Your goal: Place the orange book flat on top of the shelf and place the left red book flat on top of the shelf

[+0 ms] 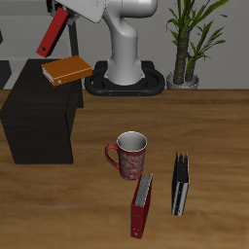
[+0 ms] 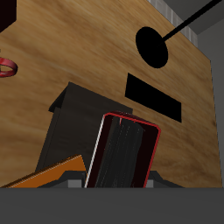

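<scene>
Exterior view: wooden bench [image 1: 209, 122] carries the black shelf [image 1: 39, 122], the orange book [image 1: 67, 70] flat on top. My gripper [image 1: 60, 17] grasps the left red book [image 1: 52, 35] above it. Nearby stand a mug [image 1: 129, 156], another red book [image 1: 142, 205], a black book [image 1: 180, 183].

The wooden table [image 1: 214, 126] carries the black shelf [image 1: 39, 122] along one side edge and the robot's base [image 1: 126, 83] at its back edge. Toward the front edge stand a red mug [image 1: 130, 156], a red book [image 1: 142, 206] and a black book [image 1: 181, 183], both upright.
</scene>
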Controlling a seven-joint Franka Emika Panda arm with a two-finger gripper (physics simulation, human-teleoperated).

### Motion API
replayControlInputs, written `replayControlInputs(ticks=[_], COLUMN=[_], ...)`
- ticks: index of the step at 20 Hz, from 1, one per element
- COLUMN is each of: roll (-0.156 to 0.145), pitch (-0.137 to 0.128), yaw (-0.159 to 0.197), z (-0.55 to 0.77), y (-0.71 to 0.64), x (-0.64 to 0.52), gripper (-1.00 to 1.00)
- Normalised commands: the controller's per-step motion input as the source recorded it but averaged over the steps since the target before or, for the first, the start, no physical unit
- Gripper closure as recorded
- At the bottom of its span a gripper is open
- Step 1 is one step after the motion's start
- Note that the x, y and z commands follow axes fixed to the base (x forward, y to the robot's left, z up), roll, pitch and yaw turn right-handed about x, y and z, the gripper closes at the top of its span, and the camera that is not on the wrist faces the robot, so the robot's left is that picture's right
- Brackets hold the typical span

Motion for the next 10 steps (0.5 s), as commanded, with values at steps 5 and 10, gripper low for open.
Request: replayControlInputs(ticks=[5,10], roll=[-0.116,-0.066], pitch=[-0.048,-0.037], yaw=[0.055,0.035], z=[0.07,0.07], y=[-0.42,-0.29], x=[0.09,0.16], gripper=[1.00,1.00])
